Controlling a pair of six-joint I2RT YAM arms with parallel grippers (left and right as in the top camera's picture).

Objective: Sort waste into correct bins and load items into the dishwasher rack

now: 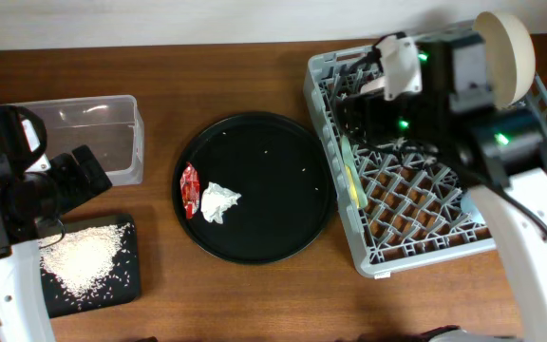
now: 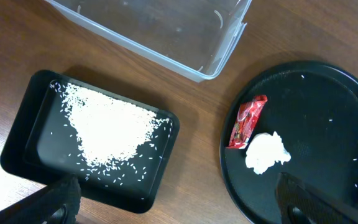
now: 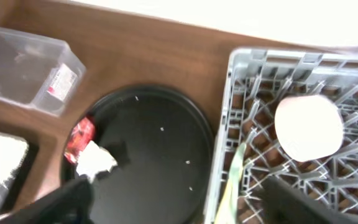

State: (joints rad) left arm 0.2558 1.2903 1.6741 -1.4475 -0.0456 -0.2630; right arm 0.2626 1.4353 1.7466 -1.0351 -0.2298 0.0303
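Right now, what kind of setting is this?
Probably a lab bench staged as kitchen cleanup: wooden table, grey dishwasher rack, clear tub and a flat black tray of rice.

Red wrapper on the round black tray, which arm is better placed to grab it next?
Left. The red wrapper lies on the left side of the round black tray, close to the open left gripper and the clear tub. The right gripper hangs over the dishwasher rack, across the tray.

A small red snack wrapper [image 1: 190, 188] touches a crumpled white paper napkin [image 1: 220, 201]; white rice grains [image 1: 82, 255] lie heaped inside a flat black rectangular tray [image 1: 133, 285].
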